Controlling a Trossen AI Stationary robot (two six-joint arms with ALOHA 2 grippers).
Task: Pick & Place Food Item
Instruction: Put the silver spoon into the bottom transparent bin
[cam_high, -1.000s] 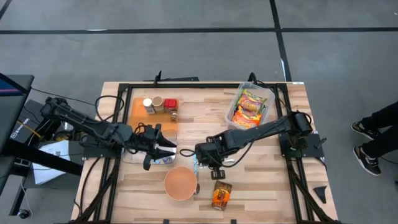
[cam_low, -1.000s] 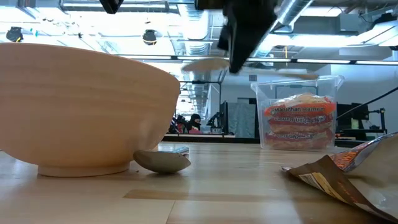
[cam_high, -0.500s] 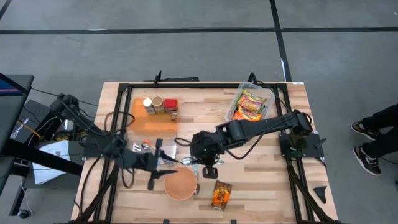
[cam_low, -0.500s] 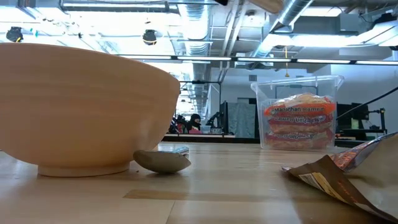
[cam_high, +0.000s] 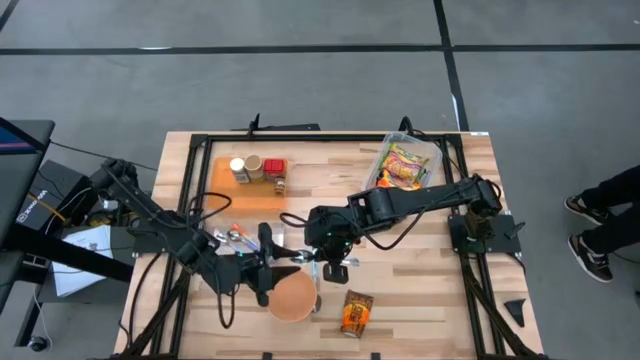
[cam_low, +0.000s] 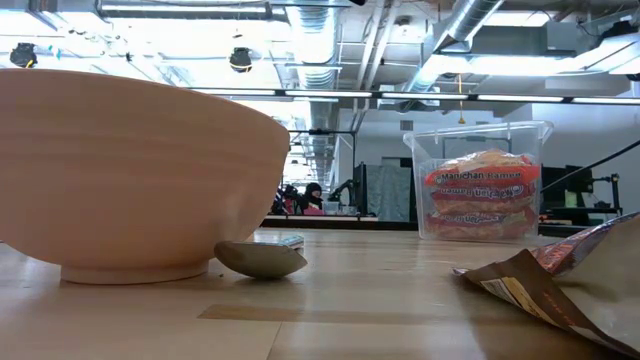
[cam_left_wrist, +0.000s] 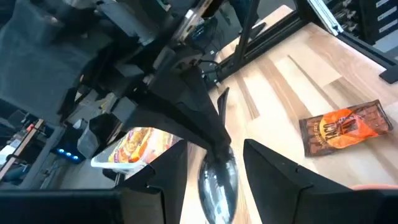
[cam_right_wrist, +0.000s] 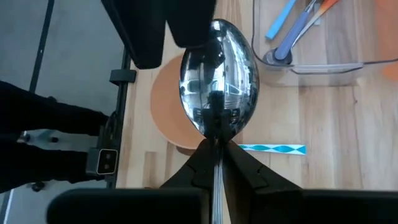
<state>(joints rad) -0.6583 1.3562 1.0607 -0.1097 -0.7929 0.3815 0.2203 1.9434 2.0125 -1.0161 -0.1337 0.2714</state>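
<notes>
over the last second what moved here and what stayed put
The left tool swung from the clear cutlery box down to the bowl. The right tool, shut on the spoon, carried it toward the left tool. Bowl, snack bag and noodle bin stayed.

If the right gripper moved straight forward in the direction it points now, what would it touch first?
Probably the left gripper: the spoon held by the right gripper already reaches between its jaws. Just beyond lies the wooden bowl; depth is unclear.
</notes>
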